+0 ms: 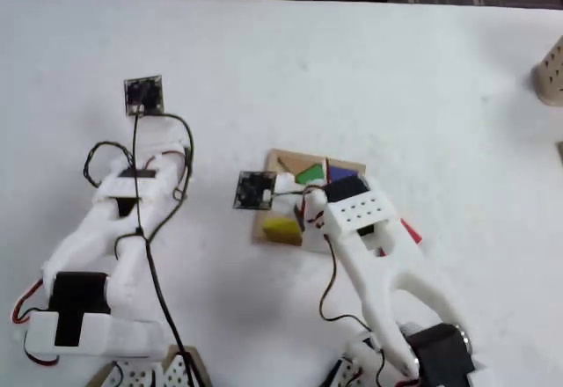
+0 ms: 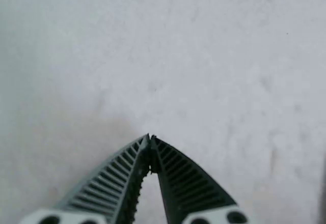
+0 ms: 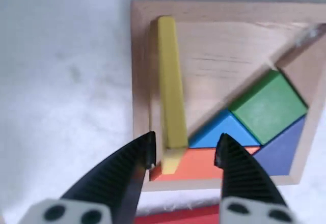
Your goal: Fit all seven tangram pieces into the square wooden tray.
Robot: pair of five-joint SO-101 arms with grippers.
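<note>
Your right gripper (image 3: 186, 145) hung spread over the tilted yellow piece (image 3: 170, 81) in the tray (image 3: 140, 56). Your left gripper (image 2: 149, 139) was closed.

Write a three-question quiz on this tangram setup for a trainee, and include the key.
1. Fill in: the right gripper hangs open over one end of the ___ piece in the wooden tray.
2. Where is the red piece? A. seated in the tray B. on the table outside the tray C. held in the right gripper
3. True or false: the left gripper is shut over bare table.
Key: 1 yellow piece; 2 B; 3 true.
</note>
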